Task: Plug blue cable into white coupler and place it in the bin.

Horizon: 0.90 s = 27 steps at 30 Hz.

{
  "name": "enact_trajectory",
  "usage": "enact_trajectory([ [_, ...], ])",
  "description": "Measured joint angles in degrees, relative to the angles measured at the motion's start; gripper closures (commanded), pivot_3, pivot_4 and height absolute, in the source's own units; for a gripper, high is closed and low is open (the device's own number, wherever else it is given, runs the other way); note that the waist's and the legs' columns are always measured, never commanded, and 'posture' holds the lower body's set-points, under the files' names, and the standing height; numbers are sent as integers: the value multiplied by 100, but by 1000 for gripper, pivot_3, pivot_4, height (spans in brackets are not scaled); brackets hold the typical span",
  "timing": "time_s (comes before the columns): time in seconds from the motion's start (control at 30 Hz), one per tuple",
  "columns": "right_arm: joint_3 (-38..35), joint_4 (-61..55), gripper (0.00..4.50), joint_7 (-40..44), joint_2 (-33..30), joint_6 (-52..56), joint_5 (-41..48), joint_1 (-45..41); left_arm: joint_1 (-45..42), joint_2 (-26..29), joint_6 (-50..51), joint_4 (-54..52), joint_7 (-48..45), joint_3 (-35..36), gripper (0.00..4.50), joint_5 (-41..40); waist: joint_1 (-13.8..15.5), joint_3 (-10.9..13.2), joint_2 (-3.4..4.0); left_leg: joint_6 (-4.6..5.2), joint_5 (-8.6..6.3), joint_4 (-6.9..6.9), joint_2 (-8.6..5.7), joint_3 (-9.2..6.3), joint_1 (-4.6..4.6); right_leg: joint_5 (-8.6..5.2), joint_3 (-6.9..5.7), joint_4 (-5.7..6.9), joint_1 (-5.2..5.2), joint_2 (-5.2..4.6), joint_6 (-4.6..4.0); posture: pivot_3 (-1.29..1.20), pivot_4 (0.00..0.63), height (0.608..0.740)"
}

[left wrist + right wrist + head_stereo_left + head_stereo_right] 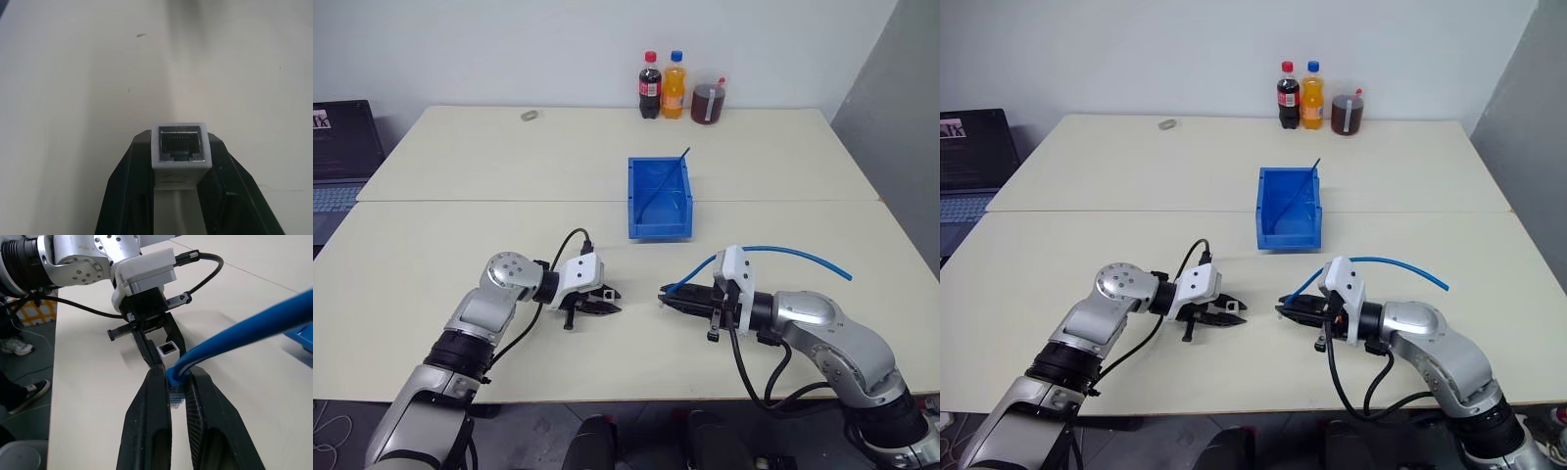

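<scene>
Right wrist view: the blue cable (254,328) has its plug pinched in the right gripper (177,382), facing the white coupler (167,350) clamped by the left gripper (603,300) just opposite. Slight misalignment could jam the plug against the socket rim; the bin (659,231) waits beyond.

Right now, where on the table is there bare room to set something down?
Bare tabletop lies left of the bin, out toward the laptop, and between the bin and the bottles. Right of the bin is free until the cable arcs over. It is crowded in front, where the left gripper and right gripper nearly meet.
</scene>
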Motion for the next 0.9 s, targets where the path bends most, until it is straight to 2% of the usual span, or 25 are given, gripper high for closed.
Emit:
enact_trajectory([
  [0.17,348,440,4384,6,437,-242,-353,-390,-20,2,-15,21,-79,-25,3702,5,-2,-1,0,0,0,0,1,0,3,0,0,1,1,1,0,0,150,740],
  [0.27,806,1034,4384,8,753,-497,-897,-808,-36,-10,-16,25,-102,-52,3702,-1,-4,-1,0,0,0,0,1,0,3,0,0,1,0,1,-1,0,150,740],
  [0.5,1221,1540,4384,-6,1094,-663,-1543,-1280,-86,-13,9,57,-178,-97,3702,-9,-4,-2,1,0,0,0,0,-1,3,0,0,2,0,0,-2,0,150,740],
  [0.9,1456,1635,4384,16,1386,-691,-2010,-1326,-121,-41,18,160,-228,-104,3702,-20,-3,-4,2,0,0,1,1,-1,6,0,0,6,1,0,-2,0,150,740],
])
